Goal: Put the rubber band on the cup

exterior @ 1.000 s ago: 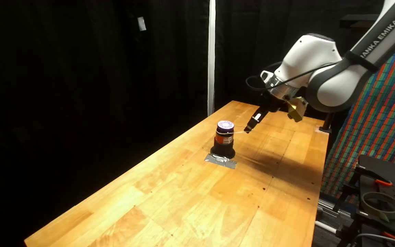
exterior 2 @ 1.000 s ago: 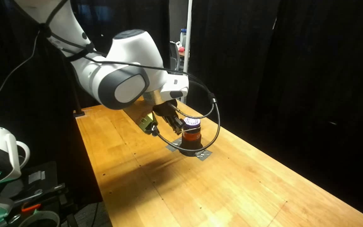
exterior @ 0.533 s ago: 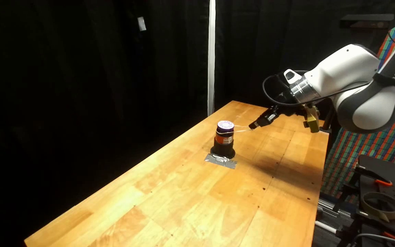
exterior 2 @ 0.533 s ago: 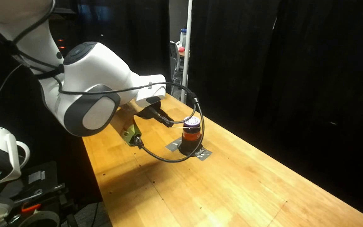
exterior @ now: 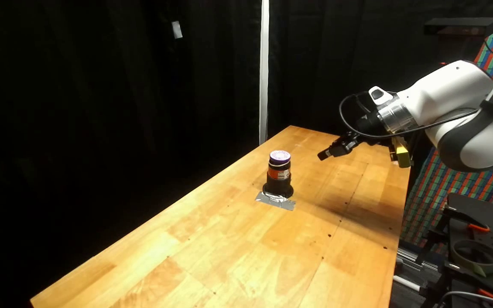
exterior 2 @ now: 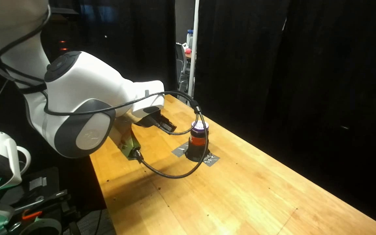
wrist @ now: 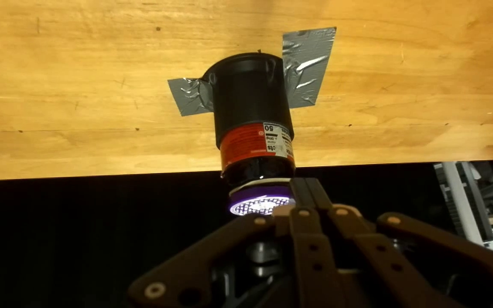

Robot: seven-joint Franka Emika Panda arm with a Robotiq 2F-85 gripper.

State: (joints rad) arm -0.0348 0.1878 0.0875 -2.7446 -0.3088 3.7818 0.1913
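Observation:
The cup (exterior: 279, 183) stands upright on the wooden table, black at the bottom with an orange-red middle and a purple-rimmed pale top; it also shows in an exterior view (exterior 2: 197, 150) and in the wrist view (wrist: 250, 96). The pale rubber band (exterior: 280, 165) lies around the cup just below its purple rim; in the wrist view the rubber band (wrist: 257, 183) is partly hidden behind a fingertip. My gripper (exterior: 323, 155) is apart from the cup, on the robot's side; it also shows in an exterior view (exterior 2: 173, 128). In the wrist view its fingers (wrist: 308, 185) are together with nothing seen between them.
Grey tape (wrist: 308, 66) holds the cup's base to the table (exterior: 246, 256). A black cable loop (exterior 2: 175, 177) hangs from the arm and crosses in front of the cup in an exterior view. A side cart (exterior: 482, 231) with a tape roll stands beside the table.
The rubber band was stretched between the cup and my gripper; it has come free of the fingers and sits around the cup. My gripper has moved back from the cup towards the robot's base.

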